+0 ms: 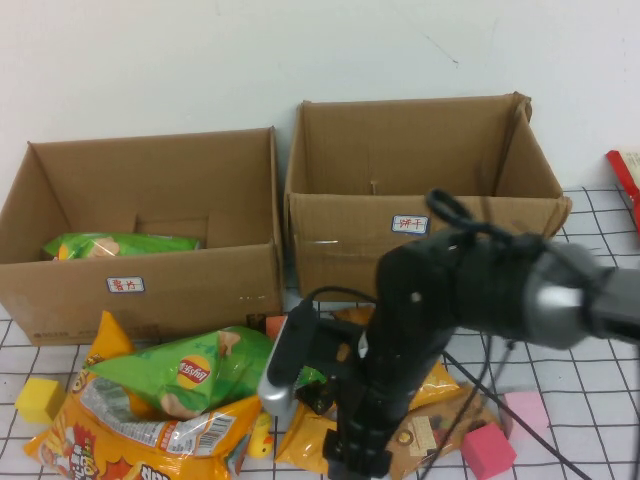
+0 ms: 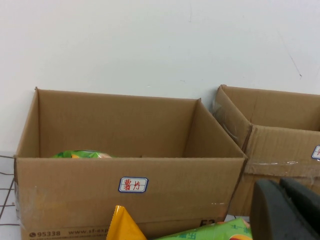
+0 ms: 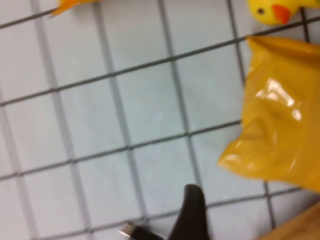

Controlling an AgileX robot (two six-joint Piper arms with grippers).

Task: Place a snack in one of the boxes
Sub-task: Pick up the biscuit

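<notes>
Two open cardboard boxes stand at the back: the left box (image 1: 140, 240) holds a green chip bag (image 1: 120, 244), and nothing shows inside the right box (image 1: 420, 200). Snack bags lie in front: a green chip bag (image 1: 185, 370), an orange bag (image 1: 130, 440) and yellow bags (image 1: 310, 435). My right gripper (image 1: 355, 462) hangs low over the table beside the yellow bags. In the right wrist view one finger (image 3: 192, 215) shows over bare grid cloth, next to a yellow bag (image 3: 280, 130), holding nothing. My left gripper (image 2: 287, 210) is shut and empty, held high, facing the left box (image 2: 125, 185).
A yellow foam block (image 1: 40, 398), pink blocks (image 1: 488, 450) and a small yellow duck (image 3: 274, 9) lie on the grid cloth. A red pack (image 1: 628, 175) sits at the far right edge. A white wall stands behind the boxes.
</notes>
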